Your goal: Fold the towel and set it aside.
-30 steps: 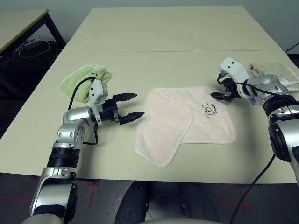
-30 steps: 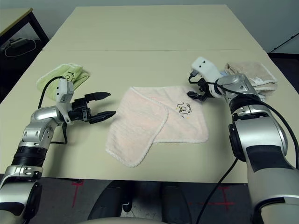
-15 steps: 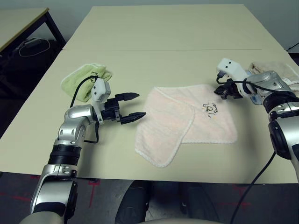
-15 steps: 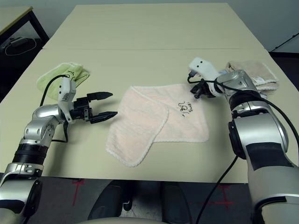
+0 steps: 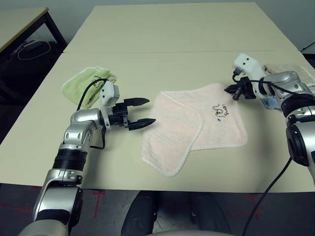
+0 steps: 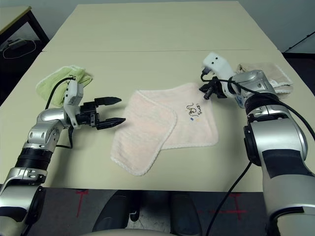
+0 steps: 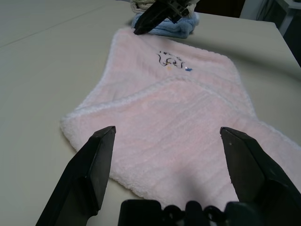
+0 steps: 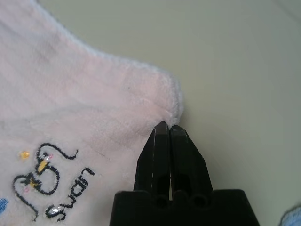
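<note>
The towel [image 5: 197,125], embroidered "swan", lies mid-table, partly folded; the right gripper [image 5: 230,90] pinches its far right corner, lifting it. The left gripper [image 5: 143,112] gapes empty, left of its edge; bare table [image 5: 172,34] beyond

A pale beige tabletop [image 5: 177,29] carries four cloths. The pink towel [image 5: 192,128] lies in the middle, one side folded over. Left of the towel sits a crumpled green towel [image 5: 86,83]; right of it, a beige folded towel [image 6: 268,73].
</note>
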Available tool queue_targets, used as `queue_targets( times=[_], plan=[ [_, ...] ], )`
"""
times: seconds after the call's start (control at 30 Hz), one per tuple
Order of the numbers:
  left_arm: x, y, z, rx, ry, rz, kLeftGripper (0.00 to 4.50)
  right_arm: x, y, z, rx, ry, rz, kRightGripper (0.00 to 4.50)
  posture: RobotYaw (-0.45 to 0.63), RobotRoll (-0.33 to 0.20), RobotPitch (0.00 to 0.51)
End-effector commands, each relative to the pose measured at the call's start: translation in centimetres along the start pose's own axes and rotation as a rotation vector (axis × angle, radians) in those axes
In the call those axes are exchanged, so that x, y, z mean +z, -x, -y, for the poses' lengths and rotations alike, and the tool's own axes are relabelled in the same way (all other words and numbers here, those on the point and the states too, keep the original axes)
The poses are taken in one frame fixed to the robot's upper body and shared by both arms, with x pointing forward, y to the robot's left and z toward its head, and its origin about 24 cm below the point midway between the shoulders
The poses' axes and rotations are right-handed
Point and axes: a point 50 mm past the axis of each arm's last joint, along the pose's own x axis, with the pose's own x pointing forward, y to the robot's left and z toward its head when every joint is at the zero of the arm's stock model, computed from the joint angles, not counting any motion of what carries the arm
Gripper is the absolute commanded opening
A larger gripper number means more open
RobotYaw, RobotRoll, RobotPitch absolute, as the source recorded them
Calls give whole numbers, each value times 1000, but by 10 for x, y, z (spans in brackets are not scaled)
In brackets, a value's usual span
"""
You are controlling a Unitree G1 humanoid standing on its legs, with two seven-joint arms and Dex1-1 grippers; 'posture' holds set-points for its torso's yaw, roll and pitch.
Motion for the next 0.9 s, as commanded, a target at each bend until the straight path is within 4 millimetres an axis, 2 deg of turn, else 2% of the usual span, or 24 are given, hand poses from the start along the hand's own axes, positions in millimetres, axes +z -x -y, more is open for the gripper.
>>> queue_targets(
  times=[0.03, 0.17, 0.4, 0.67, 0.9],
  plan=[
    [-5, 0, 1, -6, 26, -19, 4500, -2, 1, -4, -35, -18, 162, 50, 30, 0, 142],
    [-4, -1, -1, 20, 35, -5, 4500, -4, 6, -8, -47, -19, 273, 50, 17, 0, 135],
    [4, -9, -2, 0, 58, -2, 4500, -11, 14, -16, -89, 27, 319, 50, 22, 0, 119],
    [8, -12, -2, -25, 51, 20, 4500, 3, 24, -13, -143, 128, 380, 50, 6, 0, 109],
    [19, -26, -4, -31, -26, 56, 4500, 11, 34, -12, -149, 186, 398, 50, 10, 0, 104]
  ],
)
